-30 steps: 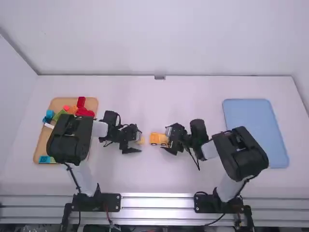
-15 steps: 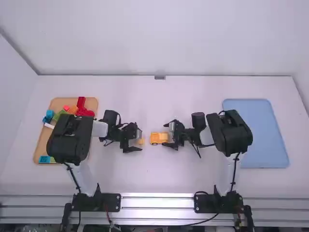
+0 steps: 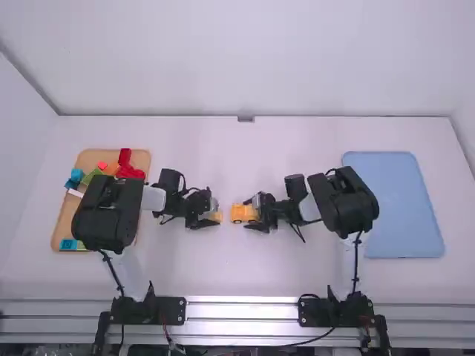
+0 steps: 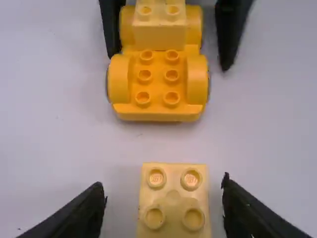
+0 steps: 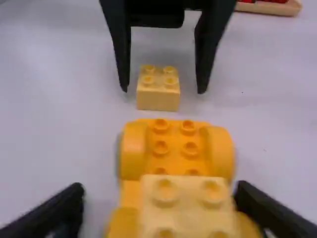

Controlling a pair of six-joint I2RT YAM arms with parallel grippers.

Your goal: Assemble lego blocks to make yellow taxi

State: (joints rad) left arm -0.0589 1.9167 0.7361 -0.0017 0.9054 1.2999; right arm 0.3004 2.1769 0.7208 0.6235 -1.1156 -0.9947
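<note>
In the middle of the table (image 3: 237,271), the left pincer (image 3: 214,212) is at a small yellow block (image 3: 217,216), the right pincer (image 3: 253,213) at a yellow toy car (image 3: 240,213). Coloured blocks (image 3: 130,172) lie on the brown tray (image 3: 87,159).

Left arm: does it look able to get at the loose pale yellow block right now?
Probably yes. The left gripper is open, with one finger on either side of the loose block and a gap on both sides. The wheeled base sits apart, beyond the fingertips.
</note>
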